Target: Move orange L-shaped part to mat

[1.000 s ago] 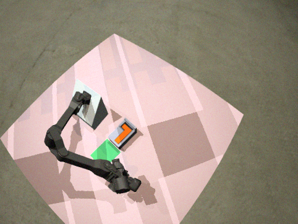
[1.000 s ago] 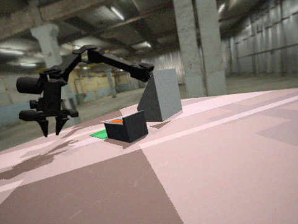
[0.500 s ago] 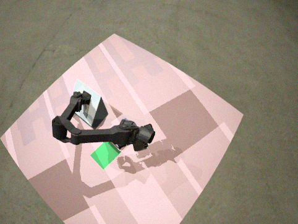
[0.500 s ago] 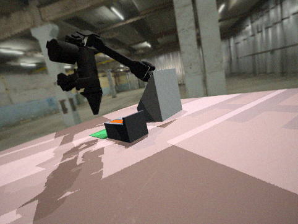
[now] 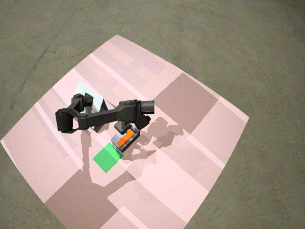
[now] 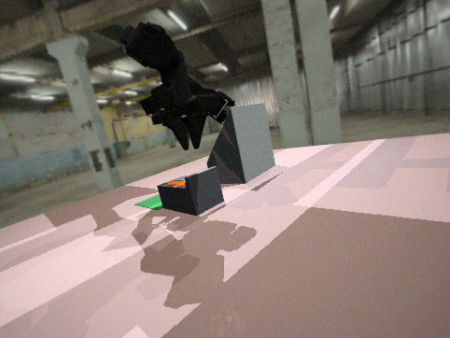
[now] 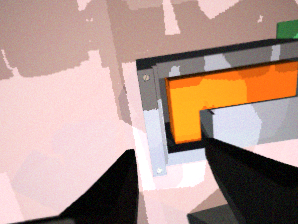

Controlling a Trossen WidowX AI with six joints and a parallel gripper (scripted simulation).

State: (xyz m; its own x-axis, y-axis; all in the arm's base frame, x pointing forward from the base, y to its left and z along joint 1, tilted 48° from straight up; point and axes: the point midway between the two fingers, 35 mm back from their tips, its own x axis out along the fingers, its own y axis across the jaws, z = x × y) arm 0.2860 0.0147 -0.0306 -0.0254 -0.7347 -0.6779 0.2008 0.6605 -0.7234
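Observation:
The orange L-shaped part (image 5: pixel 126 138) (image 6: pixel 175 184) (image 7: pixel 210 92) lies in its pocket in the grey tray (image 5: pixel 116 139) (image 6: pixel 205 191) (image 7: pixel 154 125), with no end visibly raised. Its L-shaped end is at the left in the wrist view and partly covered by the arm in the top view. My gripper (image 6: pixel 191 148) (image 7: pixel 170 151) is partly open and empty, pointing down above the tray; in the wrist view its fingertips lie either side of the tray's end wall. The green mat (image 5: pixel 105 159) (image 6: pixel 150 203) (image 7: pixel 287 30) lies beside the tray's other end, with nothing on it.
A pale wedge-shaped block (image 5: pixel 90 92) (image 6: pixel 254 140) stands behind the tray, by the arm's base. The arm reaches over the tray's wedge-side end. In the exterior view, the tray's dark outer wall rises higher at one end.

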